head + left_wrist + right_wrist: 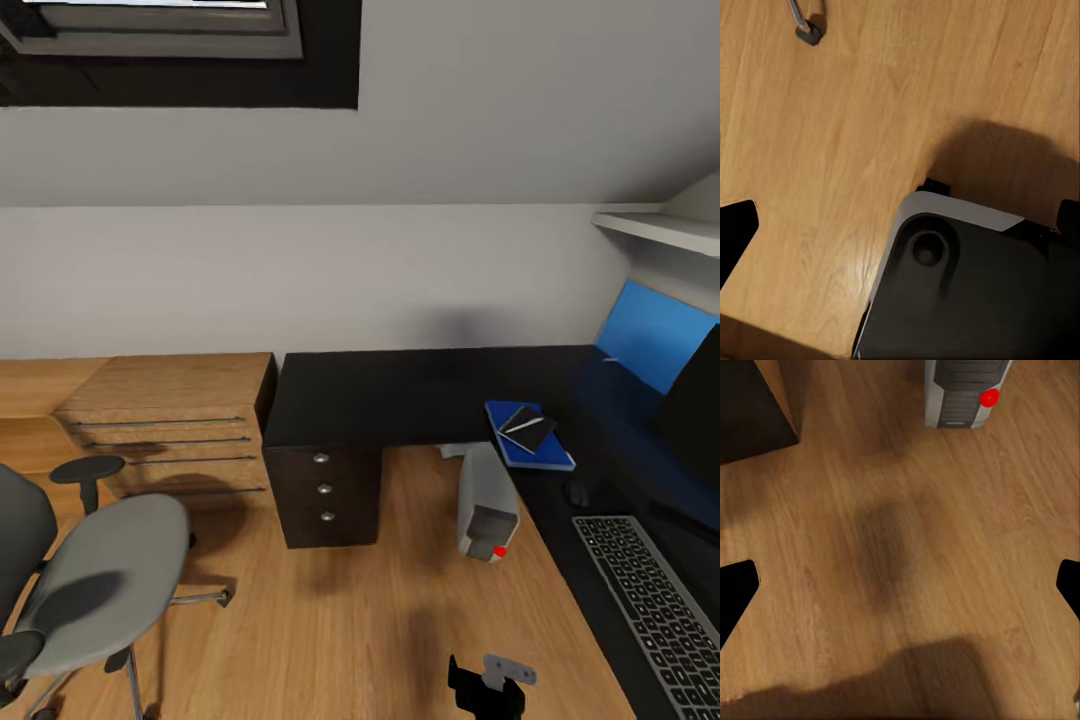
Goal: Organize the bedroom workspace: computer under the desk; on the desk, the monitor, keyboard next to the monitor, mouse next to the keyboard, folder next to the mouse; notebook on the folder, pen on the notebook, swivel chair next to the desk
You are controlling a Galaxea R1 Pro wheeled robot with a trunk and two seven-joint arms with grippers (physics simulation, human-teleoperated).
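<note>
From my head cam the long glossy black L-shaped desk [420, 395] sits ahead w/ the flat bright blue folder [530, 436] on it, small dark grey notebook [528, 428] and thin silvery pen [522, 421] stacked on top, grey-framed dark keyboard [655, 600] and black monitor [690, 410] further right. Right gripper [900, 585] hangs over wood floor [900, 525], fingers spread wide, light grey tower computer [966, 391] just ahead of it under the desk edge. Left gripper [900, 221] also spread apart; grey padded swivel chair [95, 585] off to the left.
</note>
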